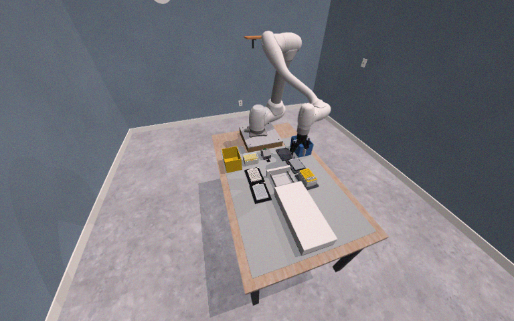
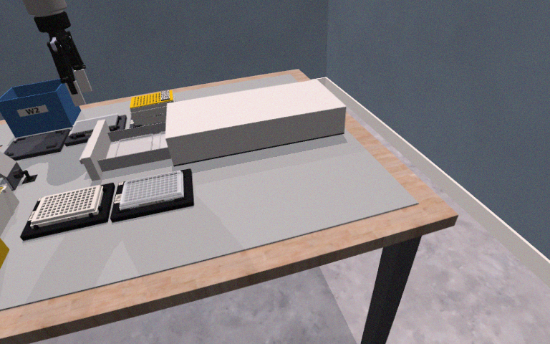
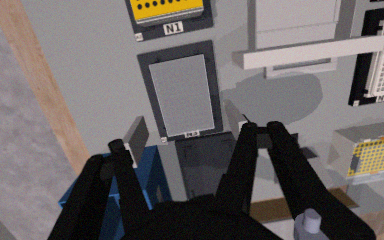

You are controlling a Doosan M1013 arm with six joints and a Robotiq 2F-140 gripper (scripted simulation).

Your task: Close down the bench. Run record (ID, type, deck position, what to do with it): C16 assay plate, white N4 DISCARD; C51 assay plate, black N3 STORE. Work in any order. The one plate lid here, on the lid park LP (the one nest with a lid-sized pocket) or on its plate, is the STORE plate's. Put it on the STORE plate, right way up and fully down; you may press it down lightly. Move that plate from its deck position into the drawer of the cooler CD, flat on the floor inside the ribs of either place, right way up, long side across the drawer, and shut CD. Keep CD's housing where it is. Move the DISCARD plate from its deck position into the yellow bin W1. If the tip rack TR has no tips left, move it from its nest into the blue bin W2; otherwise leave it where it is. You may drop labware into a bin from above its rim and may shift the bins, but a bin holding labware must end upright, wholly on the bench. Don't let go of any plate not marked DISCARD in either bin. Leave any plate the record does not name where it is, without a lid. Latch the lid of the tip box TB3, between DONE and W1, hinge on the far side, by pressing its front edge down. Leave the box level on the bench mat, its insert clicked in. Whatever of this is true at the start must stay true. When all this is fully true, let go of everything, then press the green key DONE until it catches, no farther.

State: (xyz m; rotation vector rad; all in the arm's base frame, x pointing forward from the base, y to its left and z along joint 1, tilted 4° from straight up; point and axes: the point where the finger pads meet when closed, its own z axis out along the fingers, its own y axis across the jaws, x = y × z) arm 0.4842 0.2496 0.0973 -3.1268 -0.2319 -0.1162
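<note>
Wooden bench (image 2: 269,264) on dark legs, grey mat (image 2: 269,191) on top; nearest on the mat, white plate (image 2: 66,204) and lidless clear-looking plate (image 2: 152,189) side by side in black nests. Behind these, open cooler drawer (image 2: 135,147) ahead of its white housing (image 2: 248,115), then yellow-topped tip rack (image 2: 150,99) and grey lid (image 3: 181,95) in its nest. Farthest, blue bin W2 (image 2: 35,108) under the gripper (image 2: 77,89), fingers parted and empty; grey floor (image 1: 132,238), blue-grey walls (image 1: 53,71) around.

The gripper (image 2: 75,87), fingers apart and holding nothing, hangs above the rim of the blue bin W2 (image 2: 35,108), with the open cooler drawer (image 2: 129,147) and white housing (image 2: 252,112) low on the mat off to the side, beyond the adjacent nests.
</note>
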